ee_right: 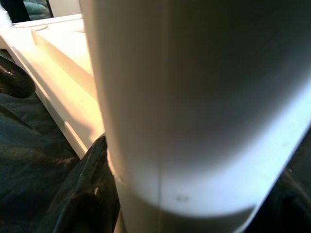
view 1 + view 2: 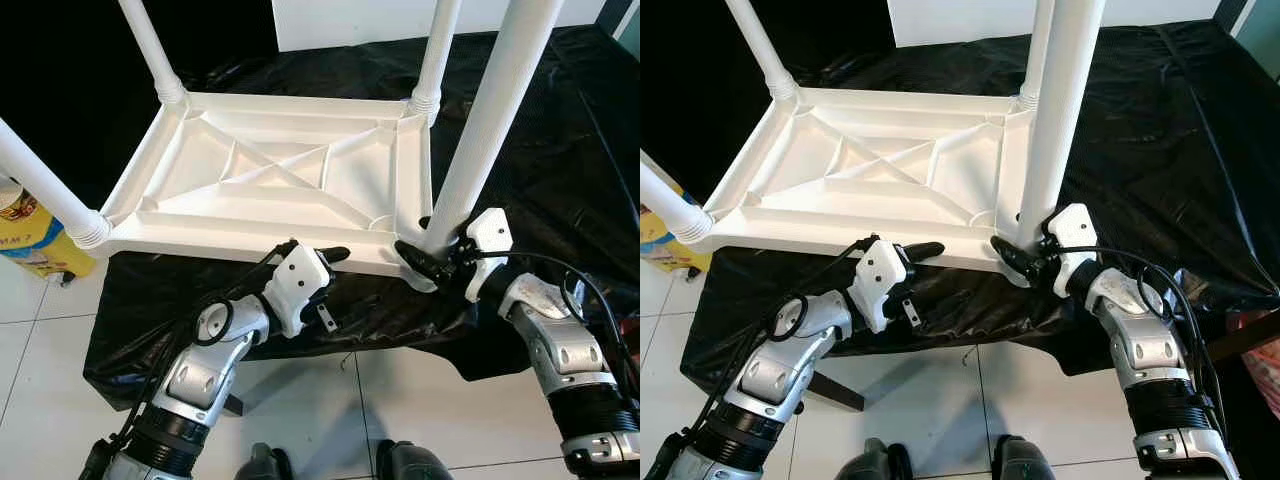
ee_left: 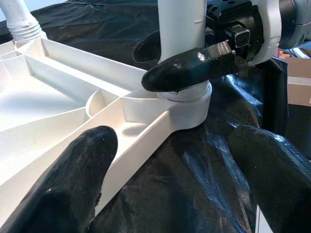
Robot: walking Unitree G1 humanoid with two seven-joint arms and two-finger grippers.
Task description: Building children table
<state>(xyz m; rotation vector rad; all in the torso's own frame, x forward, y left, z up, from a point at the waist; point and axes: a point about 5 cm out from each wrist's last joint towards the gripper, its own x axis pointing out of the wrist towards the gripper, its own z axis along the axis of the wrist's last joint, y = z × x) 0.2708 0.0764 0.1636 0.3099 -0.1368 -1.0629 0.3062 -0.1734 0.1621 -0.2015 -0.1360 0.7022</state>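
Left eye view: the white tabletop [image 2: 270, 180] lies upside down on a black sheet [image 2: 540, 150], three legs already in. The right gripper [image 2: 432, 255] clasps the base of the fourth leg [image 2: 490, 120] at the near corner socket (apparently seating it). The left gripper [image 2: 318, 262], fingers spread, hovers beside the near rim. Next likely needs twisting the leg home while bracing the top.

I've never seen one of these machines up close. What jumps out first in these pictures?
A white plastic table top lies upside down on a black sheet, with white legs standing up from its corners. The right hand grips the base of the near right leg where it enters its corner socket. The left hand rests open at the table's near edge, beside it.
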